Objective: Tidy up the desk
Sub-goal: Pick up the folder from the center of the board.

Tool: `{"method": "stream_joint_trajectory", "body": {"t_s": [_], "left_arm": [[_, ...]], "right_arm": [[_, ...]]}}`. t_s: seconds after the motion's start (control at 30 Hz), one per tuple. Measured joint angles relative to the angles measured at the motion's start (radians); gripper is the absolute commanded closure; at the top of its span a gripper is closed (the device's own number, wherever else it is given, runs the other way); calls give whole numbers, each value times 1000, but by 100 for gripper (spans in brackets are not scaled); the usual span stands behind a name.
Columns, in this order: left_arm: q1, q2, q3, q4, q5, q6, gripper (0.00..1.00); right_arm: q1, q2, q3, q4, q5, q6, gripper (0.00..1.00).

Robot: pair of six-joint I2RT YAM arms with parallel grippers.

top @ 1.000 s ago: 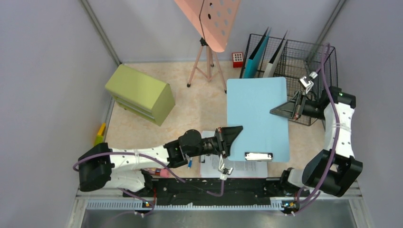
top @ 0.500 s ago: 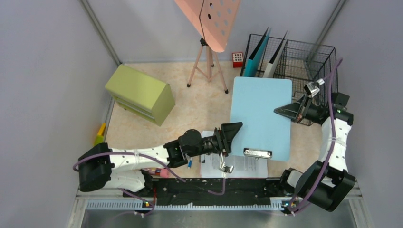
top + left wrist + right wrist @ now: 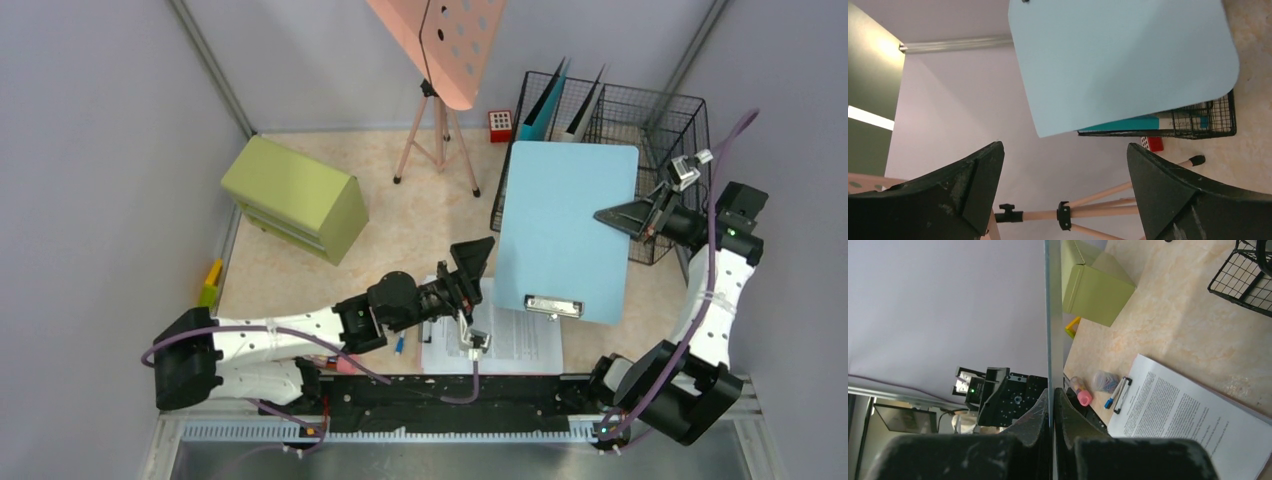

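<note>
A light blue clipboard with a metal clip at its near end hangs tilted above the desk, in front of the wire baskets. My right gripper is shut on its right edge. In the right wrist view the board runs edge-on between the closed fingers of the right gripper. My left gripper stands open just left of the board, apart from it. In the left wrist view the left gripper holds nothing, and the clipboard floats beyond it.
A stack of printed papers lies at the near edge, under the clipboard's near end. A green drawer cabinet stands at the left. A tripod stand with a pink board stands at the back, a red box beside it. A blue pen lies near the papers.
My left gripper has opened, let go of the clipboard's left edge and drawn back a little. The right gripper has carried the clipboard right and toward the baskets.
</note>
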Motion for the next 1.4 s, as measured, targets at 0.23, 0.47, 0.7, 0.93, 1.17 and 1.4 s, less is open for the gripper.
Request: {"method": "stream_joint_trajectory", "body": {"t_s": [0.23,0.47,0.7,0.93,1.17,1.4], "left_arm": [[1,-72,60,-180,-132,-212,2],[8,-73,445,-682,-193,-613,1],[82,100,1017,-1209,-312,-846,4],[347,248,1331,-1559,-250,-1144,4],[452,0,924,-1456,13,-1389,3],[586,1,714,-1141,362,-1702,3]], "right_arm": [[-16,-1,7,0,0,10,100],[-39,-5,7,-3,0,-2,100],[-44,-9,22,105,24,85,100],[-45,-89,-13,561,68,467,100],[-46,-113,-14,705,79,611,100],[-46,-114,-49,711,99,645,100]]}}
